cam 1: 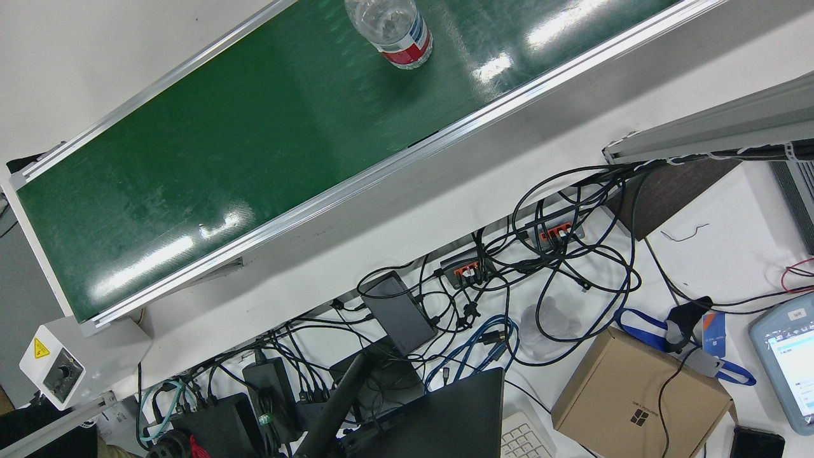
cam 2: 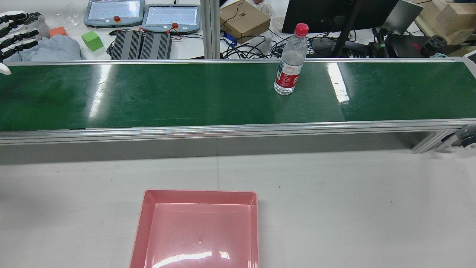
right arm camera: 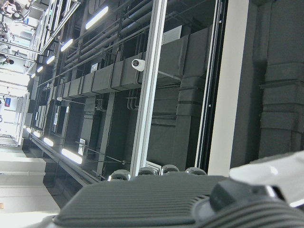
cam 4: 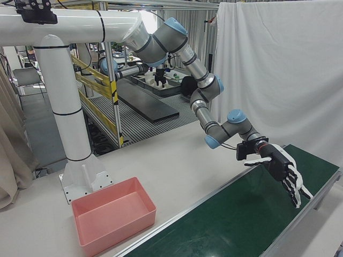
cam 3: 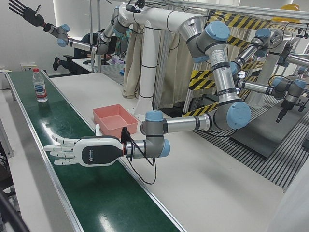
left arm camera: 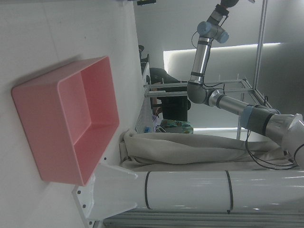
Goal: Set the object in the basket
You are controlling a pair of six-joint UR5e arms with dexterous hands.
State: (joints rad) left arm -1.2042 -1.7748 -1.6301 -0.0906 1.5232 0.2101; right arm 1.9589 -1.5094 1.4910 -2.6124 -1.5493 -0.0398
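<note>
On the far green belt (cam 2: 186,96), your clear plastic red-capped bottle (cam 2: 290,63) stands upright, ungrasped; both hands (cam 3: 79,150) (cam 3: 25,12) are spread empty, left one waiting.

Left hand (cam 3: 79,151) flat, fingers spread; right hand (cam 3: 25,13) raised high, open.

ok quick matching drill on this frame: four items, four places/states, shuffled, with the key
Items:
1. clear plastic water bottle with red cap
2. pink rectangular plastic basket
3. left hand
4. right hand

Places/states:
A. raised high in the air, open
B. empty, on the white table
C. upright on the green conveyor belt
D. stretched out flat over the belt, holding nothing

Pairs: 1-C, 2-B, 3-D, 4-A
</note>
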